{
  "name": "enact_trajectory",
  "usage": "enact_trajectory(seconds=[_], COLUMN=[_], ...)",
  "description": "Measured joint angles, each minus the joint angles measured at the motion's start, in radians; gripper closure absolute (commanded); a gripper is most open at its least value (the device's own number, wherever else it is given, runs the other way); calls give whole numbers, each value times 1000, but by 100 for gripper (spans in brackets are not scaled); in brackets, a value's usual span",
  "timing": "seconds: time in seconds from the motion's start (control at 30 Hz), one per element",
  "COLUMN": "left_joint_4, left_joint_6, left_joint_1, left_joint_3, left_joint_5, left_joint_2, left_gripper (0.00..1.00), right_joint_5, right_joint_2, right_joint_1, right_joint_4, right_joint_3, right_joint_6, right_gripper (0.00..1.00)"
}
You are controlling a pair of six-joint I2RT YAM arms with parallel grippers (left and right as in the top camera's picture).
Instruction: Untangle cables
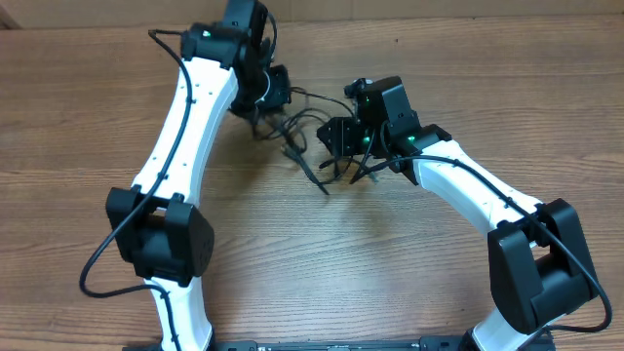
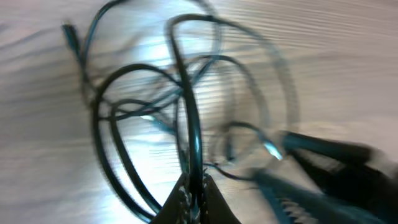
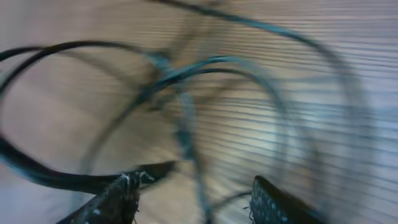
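The cables (image 1: 297, 127) are thin black cords hanging in a loose tangle above the wooden table (image 1: 390, 263), between my two grippers. My left gripper (image 1: 265, 105) is at the tangle's left edge. In the left wrist view it (image 2: 194, 198) is shut on one black cable (image 2: 189, 124) that runs up from the jaws into the loops. My right gripper (image 1: 333, 144) is at the tangle's right side. Its jaws (image 3: 196, 200) stand open, with a blurred cable strand (image 3: 186, 137) passing between the fingers (image 3: 118, 199) without being pinched. A silver-tipped plug end (image 2: 272, 149) shows among the loops.
One cable end (image 1: 320, 185) trails toward the table's front from the tangle. Thicker black wires (image 1: 97, 263) loop beside the left arm's base and along the right arm (image 1: 507, 205). My right gripper's fingers (image 2: 323, 174) show blurred at the lower right of the left wrist view.
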State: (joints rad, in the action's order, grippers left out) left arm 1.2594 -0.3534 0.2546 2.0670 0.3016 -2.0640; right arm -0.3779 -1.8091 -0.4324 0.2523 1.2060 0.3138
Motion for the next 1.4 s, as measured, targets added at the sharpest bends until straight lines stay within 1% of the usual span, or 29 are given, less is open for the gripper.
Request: enact_trajectory(seconds=[0.1, 0.23, 0.33, 0.5, 0.67, 0.8, 0.9, 1.17, 1.4], left_joint_4=[-7, -2, 2, 16, 31, 26, 10, -122, -175], left_joint_6=[84, 125, 128, 156, 182, 189, 163, 8, -45], left_joint_1=[0, 0, 0, 0, 0, 0, 0, 0, 0], left_joint_3=[2, 2, 2, 2, 2, 2, 2, 2, 2], left_joint_5=[113, 179, 195, 200, 204, 247, 266, 320, 411], left_joint_2=[2, 2, 2, 2, 2, 2, 2, 2, 2], left_gripper=[96, 96, 96, 96, 96, 96, 96, 96, 96], right_joint_5=[-103, -174, -198, -255, -305, -323, -343, -381, -393], right_joint_2=[0, 0, 0, 0, 0, 0, 0, 0, 0], right_joint_1=[0, 0, 0, 8, 27, 35, 36, 35, 31], right_joint_4=[-35, -43, -55, -105, -112, -113, -110, -57, -56], right_joint_3=[0, 0, 0, 0, 0, 0, 0, 0, 0], right_joint_6=[1, 1, 0, 1, 0, 0, 1, 0, 0], right_gripper=[41, 41, 41, 37, 37, 37, 37, 37, 37])
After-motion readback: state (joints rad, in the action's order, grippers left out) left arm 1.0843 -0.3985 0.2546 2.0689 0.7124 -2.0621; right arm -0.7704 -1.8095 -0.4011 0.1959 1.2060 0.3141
